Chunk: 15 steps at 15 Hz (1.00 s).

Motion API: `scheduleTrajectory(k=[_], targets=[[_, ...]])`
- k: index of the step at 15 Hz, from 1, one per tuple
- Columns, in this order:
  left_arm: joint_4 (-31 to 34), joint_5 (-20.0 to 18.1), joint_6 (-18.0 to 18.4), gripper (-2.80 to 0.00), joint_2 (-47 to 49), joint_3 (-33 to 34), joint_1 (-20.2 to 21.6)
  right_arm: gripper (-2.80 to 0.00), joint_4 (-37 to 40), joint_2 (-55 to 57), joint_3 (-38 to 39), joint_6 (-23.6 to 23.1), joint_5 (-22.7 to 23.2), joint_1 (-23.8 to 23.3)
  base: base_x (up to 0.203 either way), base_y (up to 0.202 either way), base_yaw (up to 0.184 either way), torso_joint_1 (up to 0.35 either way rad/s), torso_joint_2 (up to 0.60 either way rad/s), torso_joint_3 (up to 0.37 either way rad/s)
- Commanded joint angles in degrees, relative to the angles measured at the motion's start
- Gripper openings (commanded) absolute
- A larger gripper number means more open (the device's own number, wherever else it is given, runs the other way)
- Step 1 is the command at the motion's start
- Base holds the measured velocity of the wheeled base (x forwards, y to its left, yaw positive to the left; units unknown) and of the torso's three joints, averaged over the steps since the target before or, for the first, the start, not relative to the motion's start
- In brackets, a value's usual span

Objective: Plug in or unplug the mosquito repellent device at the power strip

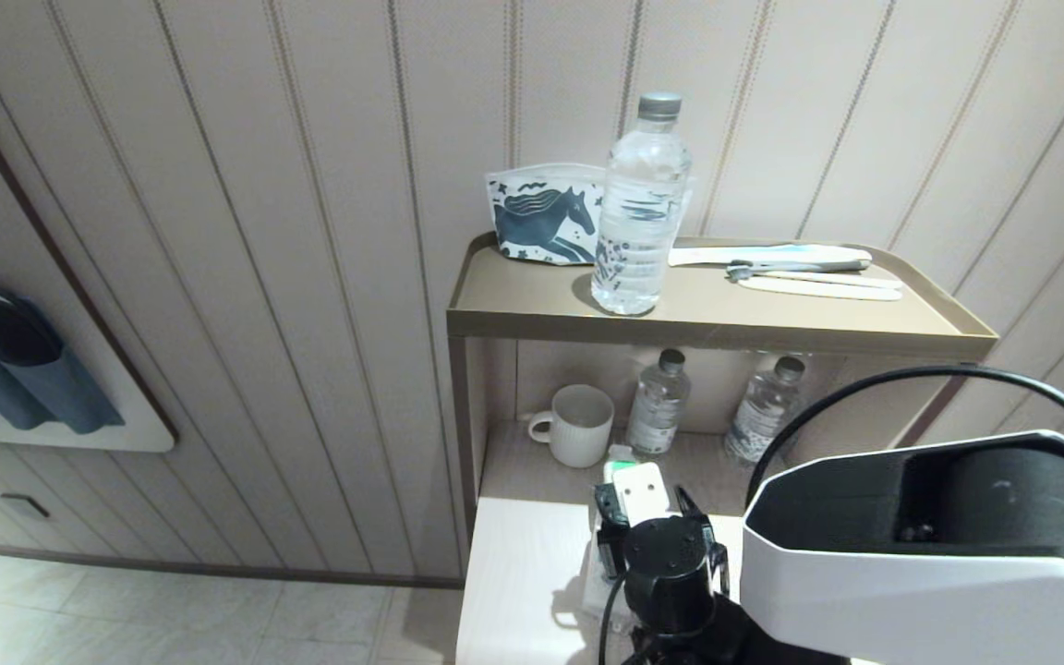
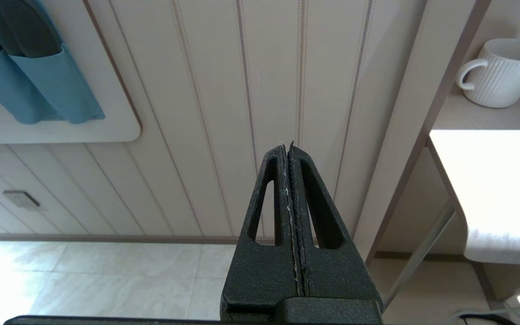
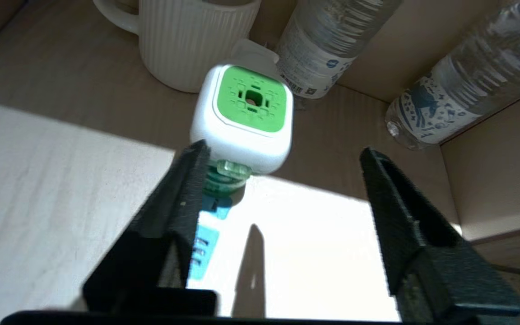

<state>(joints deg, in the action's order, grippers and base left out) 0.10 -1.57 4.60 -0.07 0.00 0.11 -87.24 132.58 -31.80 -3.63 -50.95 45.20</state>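
The mosquito repellent device (image 3: 244, 119), a white head with a green top over a green bottle, stands upright on the far end of the power strip (image 3: 203, 253), whose light-blue socket faces show below it. My right gripper (image 3: 283, 150) is open above the strip. One finger (image 3: 183, 194) is right beside the device's bottle; the other stands well apart from it. In the head view the device (image 1: 640, 488) sits just beyond the right gripper (image 1: 647, 508), with the power strip (image 1: 597, 577) under the wrist. My left gripper (image 2: 288, 146) is shut and empty, parked beside the shelf unit.
A white ribbed mug (image 1: 578, 425) and two small water bottles (image 1: 658, 402) (image 1: 763, 406) stand close behind the device under the upper shelf (image 1: 532, 323). On that shelf are a tall water bottle (image 1: 640, 212), a horse-print pouch (image 1: 541, 217) and toiletries (image 1: 800, 268).
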Motion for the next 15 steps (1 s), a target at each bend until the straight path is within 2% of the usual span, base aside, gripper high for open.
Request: scheduleTrajectory(k=[1, 5, 8, 11, 13, 15], targets=[[0.0, 0.0, 0.0, -2.80, 0.1, 0.0, 0.0, -2.80, -2.7, -4.3, 3.7, 0.2, -0.3, 1.0, 0.000, 0.000, 0.000, 0.000, 0.00, 0.000], [0.0, 0.0, 0.0, -2.80, 0.1, 0.0, 0.1, -2.80, -2.7, -8.3, 13.6, 1.6, -0.4, 3.4, 0.000, 0.000, 0.000, 0.000, 0.00, 0.000], [0.0, 0.0, 0.1, -2.80, 0.1, 0.0, 0.1, -2.80, -1.9, -16.3, 20.4, 2.2, -0.6, 4.7, 0.000, 0.000, 0.000, 0.000, 0.00, 0.000], [0.0, 0.0, 0.1, -2.80, 0.1, 0.0, 0.1, -2.80, 6.2, -31.2, 26.0, 2.2, -2.5, 4.8, 0.000, 0.000, 0.000, 0.000, 0.00, 0.000], [0.0, 0.0, 0.0, -2.80, 0.1, 0.0, 0.0, -2.80, 15.8, -44.0, 27.6, 1.7, -3.3, 0.9, 0.000, 0.000, 0.000, 0.000, 0.00, 0.000], [0.0, 0.0, 0.1, -2.80, 0.1, 0.0, 0.1, -2.80, 28.7, -60.9, 26.8, -0.2, -2.8, -8.8, 0.000, 0.000, 0.000, 0.000, 0.00, 0.000]])
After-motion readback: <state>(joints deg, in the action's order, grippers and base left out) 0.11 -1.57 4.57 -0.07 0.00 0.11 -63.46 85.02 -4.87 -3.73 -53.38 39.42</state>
